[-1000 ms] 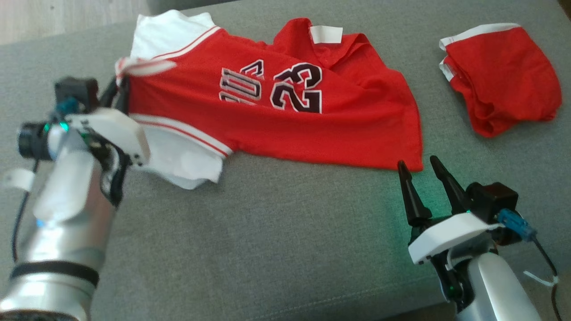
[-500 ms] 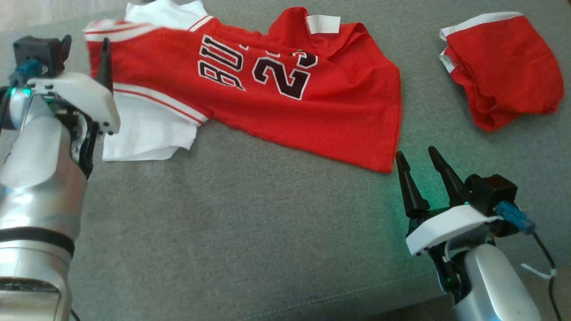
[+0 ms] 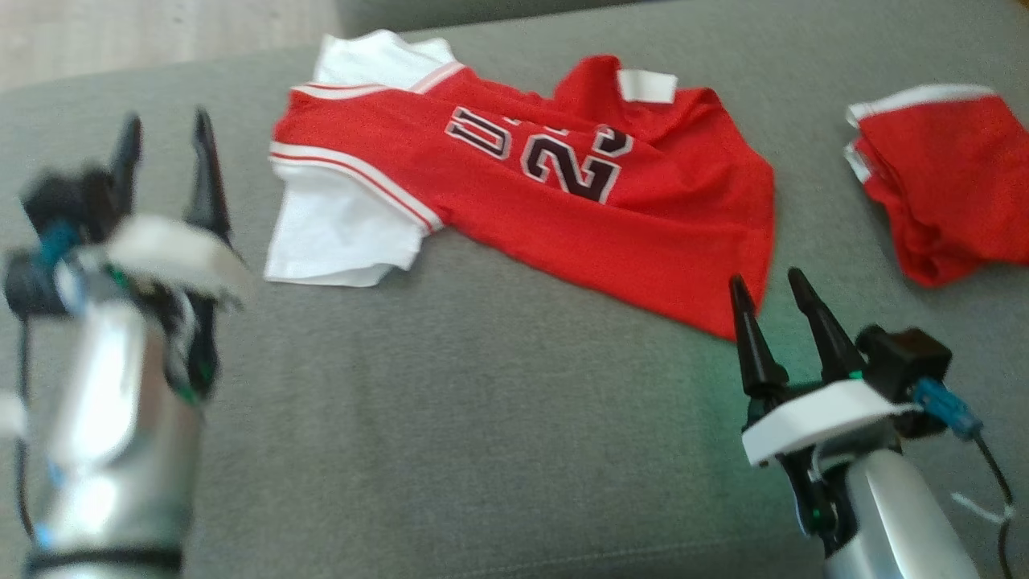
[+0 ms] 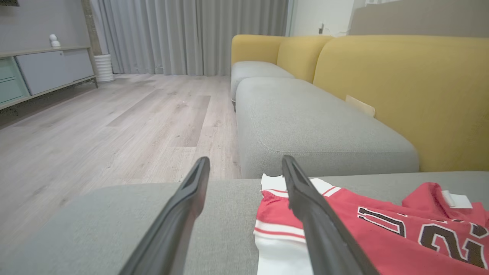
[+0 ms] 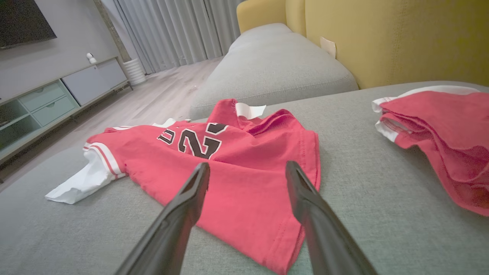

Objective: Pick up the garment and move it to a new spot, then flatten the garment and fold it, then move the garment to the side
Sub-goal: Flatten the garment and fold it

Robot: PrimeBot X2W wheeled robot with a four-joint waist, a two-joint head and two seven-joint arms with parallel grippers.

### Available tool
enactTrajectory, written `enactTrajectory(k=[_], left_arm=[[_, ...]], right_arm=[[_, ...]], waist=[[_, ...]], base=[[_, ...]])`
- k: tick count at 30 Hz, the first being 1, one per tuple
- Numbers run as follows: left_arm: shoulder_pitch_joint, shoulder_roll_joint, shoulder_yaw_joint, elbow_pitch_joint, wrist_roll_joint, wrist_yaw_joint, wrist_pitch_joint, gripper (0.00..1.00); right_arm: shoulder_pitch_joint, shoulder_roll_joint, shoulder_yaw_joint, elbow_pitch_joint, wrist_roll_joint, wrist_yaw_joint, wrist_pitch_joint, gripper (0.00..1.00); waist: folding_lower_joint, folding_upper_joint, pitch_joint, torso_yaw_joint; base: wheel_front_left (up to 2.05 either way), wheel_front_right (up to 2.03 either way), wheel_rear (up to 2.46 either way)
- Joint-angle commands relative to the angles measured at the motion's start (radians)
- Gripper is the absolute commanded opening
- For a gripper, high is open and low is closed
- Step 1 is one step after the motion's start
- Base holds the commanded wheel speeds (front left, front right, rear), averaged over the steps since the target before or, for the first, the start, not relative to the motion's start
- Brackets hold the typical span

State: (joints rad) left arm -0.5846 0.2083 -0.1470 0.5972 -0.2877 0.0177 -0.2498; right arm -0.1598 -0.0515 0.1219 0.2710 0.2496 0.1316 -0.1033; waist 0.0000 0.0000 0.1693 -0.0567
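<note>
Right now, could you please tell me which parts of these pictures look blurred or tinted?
Head view: the left gripper and its forearm are smeared, the jersey slightly soft, and a green glow tints the sofa cushion beside the right gripper. Left wrist view and right wrist view: sharp, evenly lit.

The jersey (image 3: 514,217), red with white sleeves (image 3: 338,241) and a dark number, lies rumpled, not folded, on the cushion (image 3: 482,434) near its far edge, sleeves toward the left edge, hem toward the right.
</note>
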Motion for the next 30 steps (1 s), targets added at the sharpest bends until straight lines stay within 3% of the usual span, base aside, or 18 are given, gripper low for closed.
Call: enactTrajectory(k=[1, 7, 13, 18, 30], left_arm=[[0.050, 0.012, 0.048, -0.098, -0.005, 0.007, -0.012, 1.00], [0.308, -0.077, 0.086, -0.322, 0.004, 0.029, -0.012, 1.00], [0.382, -0.109, 0.083, -0.362, 0.026, 0.021, -0.012, 1.00], [0.349, -0.096, 0.072, -0.298, 0.048, 0.018, -0.010, 1.00], [0.126, -0.025, 0.032, 0.021, 0.091, 0.011, 0.140, 1.00]], right_arm=[[0.011, 0.001, 0.014, -0.035, 0.010, -0.001, -0.017, 1.00], [0.042, 0.001, 0.007, -0.036, 0.021, -0.001, -0.032, 1.00], [0.046, 0.001, 0.014, -0.044, 0.026, -0.001, -0.030, 1.00], [0.035, 0.001, 0.020, -0.054, 0.023, -0.001, -0.025, 1.00], [0.014, 0.001, 0.018, -0.072, 0.010, -0.001, -0.016, 1.00]], waist=[[0.0000, 0.0000, -0.035, 0.038], [0.0000, 0.0000, -0.067, 0.068], [0.0000, 0.0000, -0.060, 0.068], [0.0000, 0.0000, -0.038, 0.052], [0.0000, 0.0000, 0.057, -0.016]], base=[[0.00, 0.00, 0.00], [0.00, 0.00, 0.00], [0.00, 0.00, 0.00], [0.00, 0.00, 0.00], [0.00, 0.00, 0.00]])
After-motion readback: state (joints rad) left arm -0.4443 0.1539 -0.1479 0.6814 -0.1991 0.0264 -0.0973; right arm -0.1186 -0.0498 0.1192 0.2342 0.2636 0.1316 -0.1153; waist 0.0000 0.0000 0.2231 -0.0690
